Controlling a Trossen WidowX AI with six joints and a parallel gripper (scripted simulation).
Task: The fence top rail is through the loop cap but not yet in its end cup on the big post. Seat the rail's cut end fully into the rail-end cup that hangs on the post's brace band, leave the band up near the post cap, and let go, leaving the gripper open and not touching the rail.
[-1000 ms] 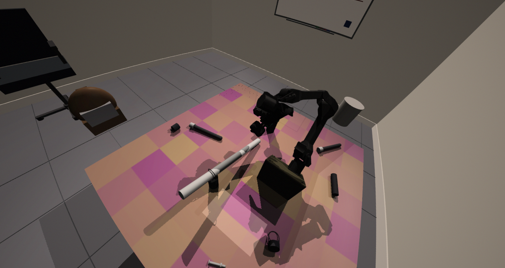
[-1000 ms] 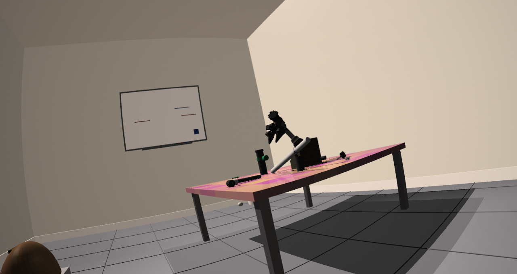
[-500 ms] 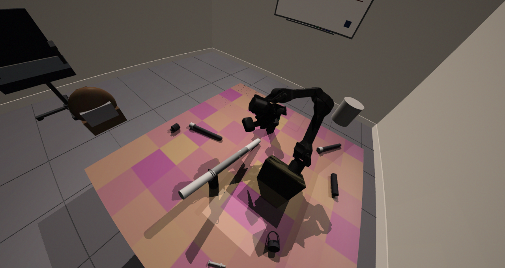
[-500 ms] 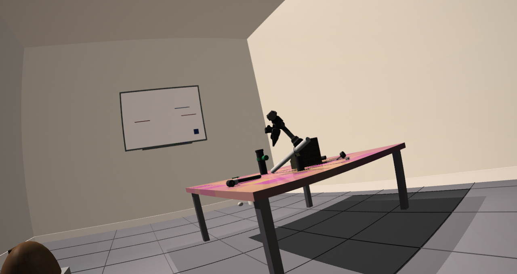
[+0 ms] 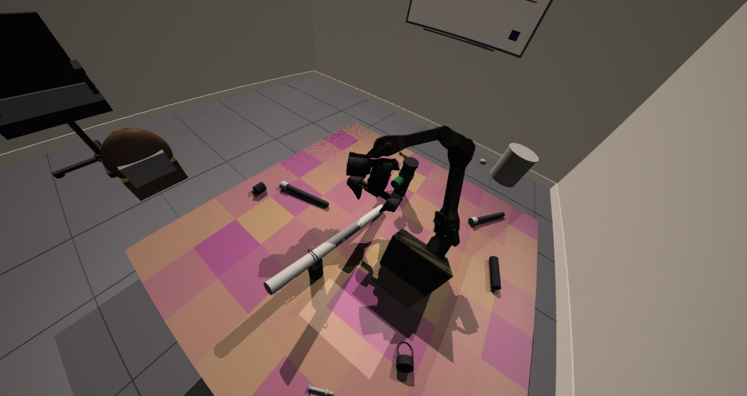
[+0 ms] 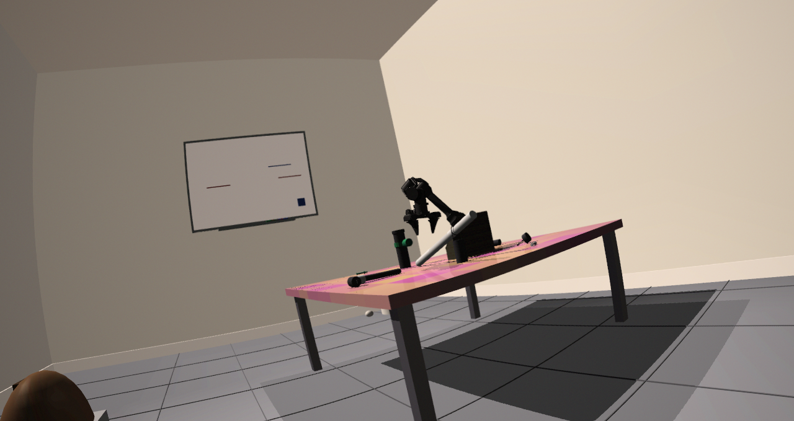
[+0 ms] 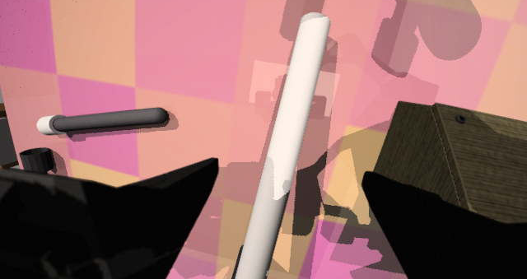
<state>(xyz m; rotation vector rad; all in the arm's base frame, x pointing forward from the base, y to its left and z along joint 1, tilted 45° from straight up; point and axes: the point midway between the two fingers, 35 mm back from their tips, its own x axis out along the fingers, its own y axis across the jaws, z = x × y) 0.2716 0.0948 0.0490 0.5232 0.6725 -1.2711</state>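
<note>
The white rail passes through the black loop cap on the short post. It slopes down, its lower end near the tabletop, outside the cup. The green end cup hangs on the big black post, near its upper part; the green band is around that post. My gripper is open and empty above the rail. In the wrist view the rail runs across the space between the fingertips. The post and cup are outside the wrist view.
A black tube with a white end lies beyond the rail, near a small black cap. The arm's base block stands beside the rail. A spare loop cap and other tubes lie elsewhere.
</note>
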